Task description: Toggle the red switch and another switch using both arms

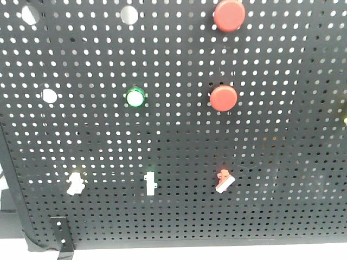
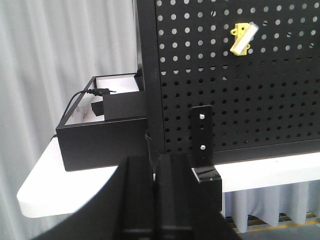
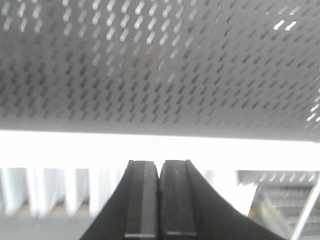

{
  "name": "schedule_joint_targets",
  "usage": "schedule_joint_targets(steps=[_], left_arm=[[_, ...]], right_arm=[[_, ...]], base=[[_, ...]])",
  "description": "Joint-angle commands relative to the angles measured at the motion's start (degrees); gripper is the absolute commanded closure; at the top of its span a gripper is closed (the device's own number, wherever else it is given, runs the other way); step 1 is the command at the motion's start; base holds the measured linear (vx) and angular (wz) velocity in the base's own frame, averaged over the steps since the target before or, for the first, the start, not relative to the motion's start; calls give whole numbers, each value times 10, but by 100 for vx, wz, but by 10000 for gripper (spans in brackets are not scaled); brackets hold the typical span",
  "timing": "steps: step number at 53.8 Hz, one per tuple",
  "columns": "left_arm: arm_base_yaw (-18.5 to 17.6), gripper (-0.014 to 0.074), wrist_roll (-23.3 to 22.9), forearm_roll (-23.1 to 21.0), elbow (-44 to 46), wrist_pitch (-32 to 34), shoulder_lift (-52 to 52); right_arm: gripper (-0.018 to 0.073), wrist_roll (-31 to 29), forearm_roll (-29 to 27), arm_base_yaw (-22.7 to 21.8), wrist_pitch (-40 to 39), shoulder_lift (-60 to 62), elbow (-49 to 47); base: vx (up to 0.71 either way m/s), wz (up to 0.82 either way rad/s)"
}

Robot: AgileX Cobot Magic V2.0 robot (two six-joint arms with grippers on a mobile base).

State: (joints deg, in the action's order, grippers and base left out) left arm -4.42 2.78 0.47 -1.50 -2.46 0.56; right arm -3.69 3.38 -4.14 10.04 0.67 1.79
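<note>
Red switch [image 1: 224,181]: we find it low on the pegboard [image 1: 282,162], right of centre.
Yellow switch [image 2: 242,38]: lower left.
Left gripper [image 2: 155,200]: closed, empty.
Right gripper [image 3: 159,200]: closed, presumably for poking levers.

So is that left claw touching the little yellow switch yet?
Apart. In the left wrist view the left gripper sits low, with bare pegboard between it and the yellow switch.
</note>
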Motion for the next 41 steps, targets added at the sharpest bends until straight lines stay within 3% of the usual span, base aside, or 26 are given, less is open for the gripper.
schedule_joint_targets(steps=[1,41], left_arm=[[-3,594,-3,-5,-11,47,5],[-3,594,-3,-5,-11,47,5]], right_arm=[[566,-6,-3,15,-40,7,3],[566,-6,-3,22,-40,7,3]], base=[[0,0],[0,0]])
